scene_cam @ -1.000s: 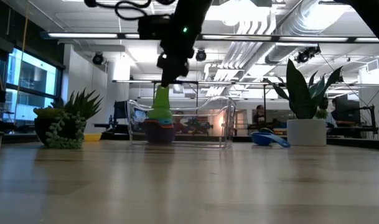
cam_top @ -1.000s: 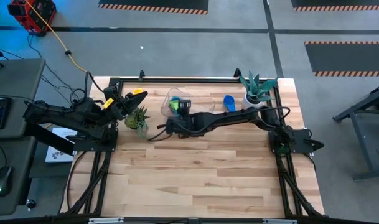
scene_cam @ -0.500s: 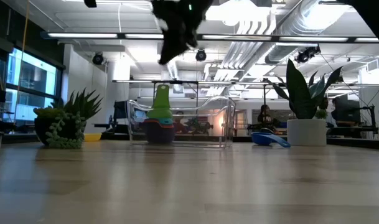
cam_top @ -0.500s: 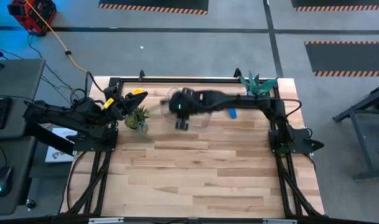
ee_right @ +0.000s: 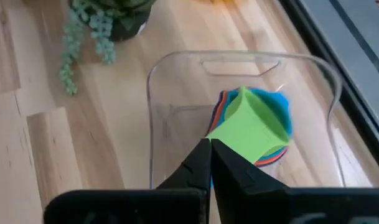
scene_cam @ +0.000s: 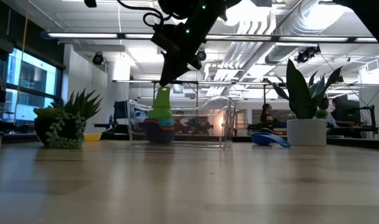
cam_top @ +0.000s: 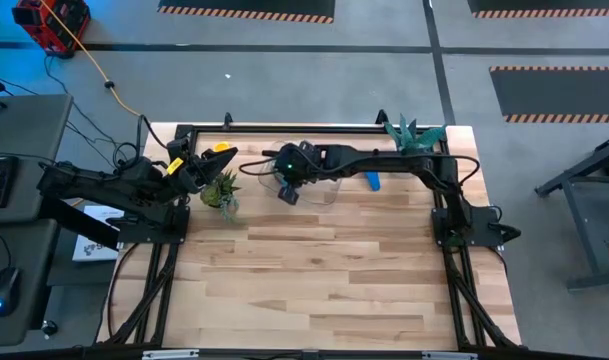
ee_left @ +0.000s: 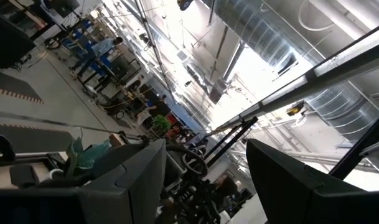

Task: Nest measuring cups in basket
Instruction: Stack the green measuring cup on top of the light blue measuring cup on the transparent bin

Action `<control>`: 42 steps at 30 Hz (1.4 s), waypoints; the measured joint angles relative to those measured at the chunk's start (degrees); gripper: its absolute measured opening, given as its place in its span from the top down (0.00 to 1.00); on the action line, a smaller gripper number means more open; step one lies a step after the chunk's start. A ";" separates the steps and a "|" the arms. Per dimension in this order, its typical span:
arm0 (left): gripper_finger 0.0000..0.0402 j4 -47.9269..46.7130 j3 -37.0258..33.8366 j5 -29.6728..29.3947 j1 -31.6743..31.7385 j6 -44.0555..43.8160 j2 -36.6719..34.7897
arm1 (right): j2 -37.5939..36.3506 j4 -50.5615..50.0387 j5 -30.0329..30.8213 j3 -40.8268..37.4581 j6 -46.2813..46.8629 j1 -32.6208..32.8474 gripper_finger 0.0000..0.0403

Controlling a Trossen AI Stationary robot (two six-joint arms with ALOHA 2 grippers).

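Note:
The clear basket (cam_top: 319, 172) stands at the table's far middle. Inside it is a stack of nested measuring cups (ee_right: 277, 127), and a green cup (ee_right: 248, 127) stands tilted on top (scene_cam: 161, 102). My right gripper (ee_right: 210, 152) is shut and slants down over the green cup's upper end (scene_cam: 165, 81). A blue cup (cam_top: 369, 180) lies on the table to the right of the basket. A yellow cup (cam_top: 221, 150) lies at the far left. Beside it my left gripper (cam_top: 196, 170) waits open, pointing up, with nothing between its fingers. My right gripper's shut fingertips (scene_cam: 164, 82) stand right at the green cup's upper end (scene_cam: 162, 91), coming from above at a slant. I cannot tell whether they touch it. The cup stays on the stack in the basket.
A small trailing plant (cam_top: 220, 190) stands left of the basket, between the two grippers. A white-potted plant (cam_top: 414, 142) stands at the far right corner. A black frame (cam_top: 284, 128) runs along the far edge. The near half of the wooden table (cam_top: 314, 280) is bare.
My right gripper has lifted up off the green cup and swung. It has then come back down, tipped at a slant, to the cup's upper end. The green cup has stayed on the stack in the basket.

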 joint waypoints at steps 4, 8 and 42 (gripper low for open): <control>0.46 -0.06 0.00 0.00 0.02 0.00 0.00 | 0.03 -0.48 -0.97 -0.01 -0.08 0.23 1.00; 0.46 -0.13 0.00 0.01 0.02 1.47 0.00 | 0.03 -0.53 -1.14 -0.02 -0.09 0.21 1.00; 0.46 0.03 0.00 -0.15 0.02 3.00 0.00 | -13.86 52.94 -16.11 -37.62 72.05 -4.73 0.36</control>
